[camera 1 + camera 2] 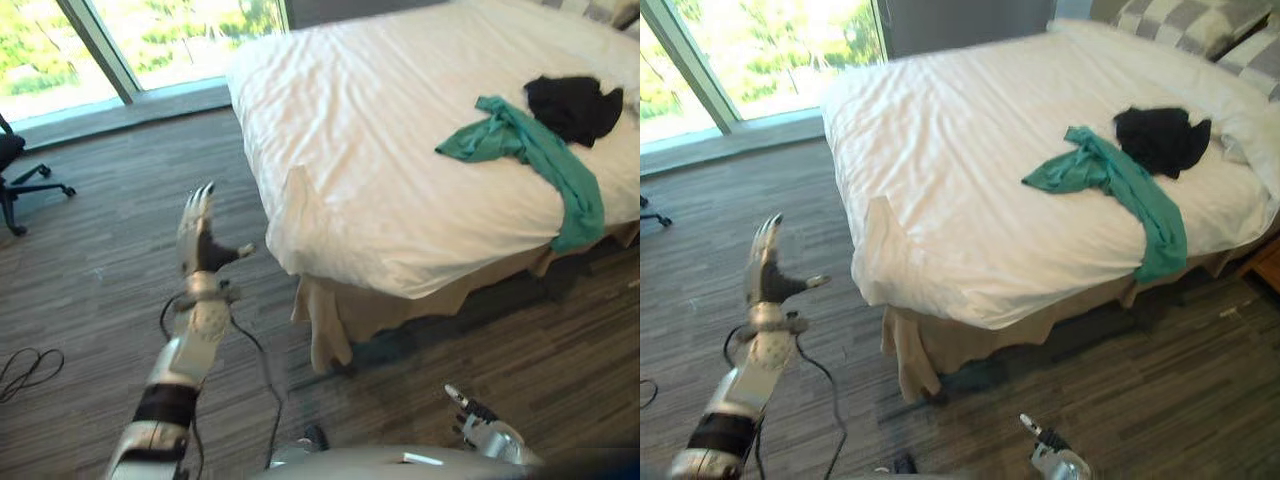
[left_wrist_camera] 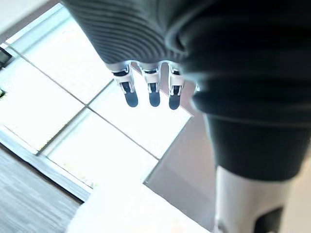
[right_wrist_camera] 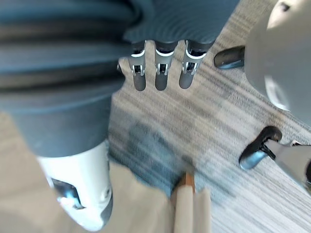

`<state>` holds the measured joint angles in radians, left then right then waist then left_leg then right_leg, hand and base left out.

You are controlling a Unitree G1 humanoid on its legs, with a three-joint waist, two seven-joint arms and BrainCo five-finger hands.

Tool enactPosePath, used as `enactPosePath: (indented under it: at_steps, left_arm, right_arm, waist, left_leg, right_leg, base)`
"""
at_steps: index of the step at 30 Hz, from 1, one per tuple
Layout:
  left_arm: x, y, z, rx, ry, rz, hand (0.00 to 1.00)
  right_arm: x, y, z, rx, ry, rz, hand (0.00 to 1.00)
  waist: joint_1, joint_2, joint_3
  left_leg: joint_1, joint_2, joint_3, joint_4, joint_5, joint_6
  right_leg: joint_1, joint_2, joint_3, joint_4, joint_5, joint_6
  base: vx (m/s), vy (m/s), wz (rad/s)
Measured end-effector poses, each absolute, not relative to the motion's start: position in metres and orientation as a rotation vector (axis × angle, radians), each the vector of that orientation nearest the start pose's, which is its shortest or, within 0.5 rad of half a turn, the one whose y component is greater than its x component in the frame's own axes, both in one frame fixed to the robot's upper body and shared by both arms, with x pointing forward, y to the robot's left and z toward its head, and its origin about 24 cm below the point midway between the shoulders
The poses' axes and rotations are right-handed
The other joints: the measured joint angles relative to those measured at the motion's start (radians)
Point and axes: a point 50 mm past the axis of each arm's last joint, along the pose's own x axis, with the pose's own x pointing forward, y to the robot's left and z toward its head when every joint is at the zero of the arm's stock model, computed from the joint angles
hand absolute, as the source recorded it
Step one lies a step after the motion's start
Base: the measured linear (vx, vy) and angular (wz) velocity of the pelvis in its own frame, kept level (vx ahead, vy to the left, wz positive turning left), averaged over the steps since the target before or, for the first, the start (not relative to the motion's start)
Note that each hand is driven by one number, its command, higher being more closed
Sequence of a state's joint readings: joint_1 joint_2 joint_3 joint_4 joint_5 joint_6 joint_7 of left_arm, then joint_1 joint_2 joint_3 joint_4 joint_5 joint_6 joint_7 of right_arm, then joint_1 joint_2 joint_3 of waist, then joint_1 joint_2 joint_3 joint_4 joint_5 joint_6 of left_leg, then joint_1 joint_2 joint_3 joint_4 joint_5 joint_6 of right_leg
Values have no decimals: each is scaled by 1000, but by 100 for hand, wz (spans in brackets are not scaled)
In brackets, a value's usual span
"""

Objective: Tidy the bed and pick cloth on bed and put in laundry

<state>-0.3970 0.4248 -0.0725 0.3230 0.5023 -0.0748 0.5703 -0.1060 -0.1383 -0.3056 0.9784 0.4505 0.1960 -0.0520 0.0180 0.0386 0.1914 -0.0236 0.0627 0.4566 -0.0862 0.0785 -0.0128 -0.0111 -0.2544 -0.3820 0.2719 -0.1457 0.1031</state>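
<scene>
Silver left hand, fingers straight, empty, off the bed's foot corner. Right hand low beside the bed, slack, empty. Green cloth drapes over the bed's edge, with the black cloth just beside it. Best step closer, then gather the hanging end first.

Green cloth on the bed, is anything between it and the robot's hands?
Nothing visible blocks it. The left hand and right hand are open over the floor; the green cloth drapes over the bed edge.
</scene>
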Motion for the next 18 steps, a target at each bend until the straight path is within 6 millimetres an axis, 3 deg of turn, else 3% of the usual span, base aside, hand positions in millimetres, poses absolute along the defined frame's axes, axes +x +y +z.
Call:
enactPosePath:
  at_steps: [4,8,13,14,18]
  left_arm:
    - [365,231,186,943,-414,641,0]
    - [379,223,233,925,-431,741,0]
    - [385,223,241,909,-321,823,0]
    - [386,221,243,892,-297,845,100]
    - [390,218,251,872,-208,875,100]
  right_arm:
    - [222,-223,-105,497,809,-476,0]
    - [247,-223,-83,475,711,-482,0]
    - [250,-223,-77,502,645,-517,0]
    - [252,-221,-75,515,620,-520,0]
    - [266,-211,-63,597,527,-521,0]
  waist:
    - [-29,-10,131]
    - [-52,-4,219]
    - [-70,1,239]
    - [-70,1,255]
    - [-84,1,290]
  left_leg:
    - [-146,15,31,107,-10,16]
    - [-264,55,75,227,-40,32]
    - [-367,102,111,359,-91,27]
    - [-389,114,113,386,-93,25]
    - [-477,137,113,436,-119,26]
  right_leg:
    - [-153,-13,86,41,-1,0]
    - [-281,-10,146,99,-1,-1]
    - [-405,-5,189,190,-28,-12]
    - [-433,-1,207,212,-31,-16]
    - [-531,6,231,262,-63,-21]
  base:
    - [-96,-9,-39]
    - [-95,-33,-35]
    - [-55,-10,-27]
    - [-79,-17,-13]
    - [-112,-33,-5]
